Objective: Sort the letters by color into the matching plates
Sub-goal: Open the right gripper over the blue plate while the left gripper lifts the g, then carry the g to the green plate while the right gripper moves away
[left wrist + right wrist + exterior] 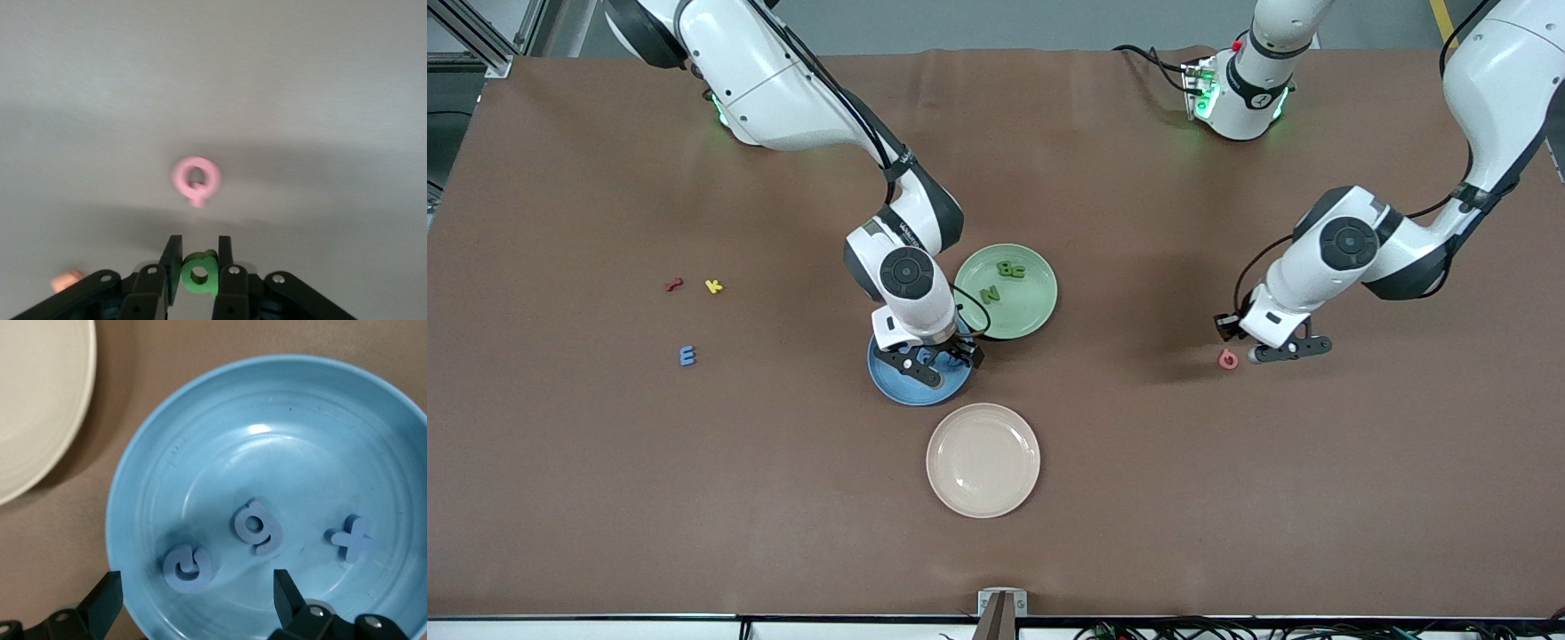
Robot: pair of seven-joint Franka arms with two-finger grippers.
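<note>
My left gripper (pixel 198 257) is shut on a small green letter (pixel 200 273), low over the table beside a pink letter (pixel 195 179); in the front view the left gripper (pixel 1285 351) is toward the left arm's end. My right gripper (pixel 198 593) hangs open over the blue plate (pixel 153 473), where three blue letters lie: one (pixel 187 568) between the open fingers, a second (pixel 257 526) and a third (pixel 351 539) beside it. The right gripper (pixel 929 363) covers part of the blue plate (pixel 911 387). The green plate (pixel 1032 307) holds green letters (pixel 990 294) (pixel 1011 269). A blue letter (pixel 687 356) lies alone toward the right arm's end.
A beige plate (pixel 983 460) sits nearer the front camera than the blue plate, and its rim (pixel 40 407) shows in the right wrist view. A red letter (pixel 673 284) and a yellow letter (pixel 713 286) lie near the lone blue one. A small orange piece (pixel 67 280) lies by the left gripper.
</note>
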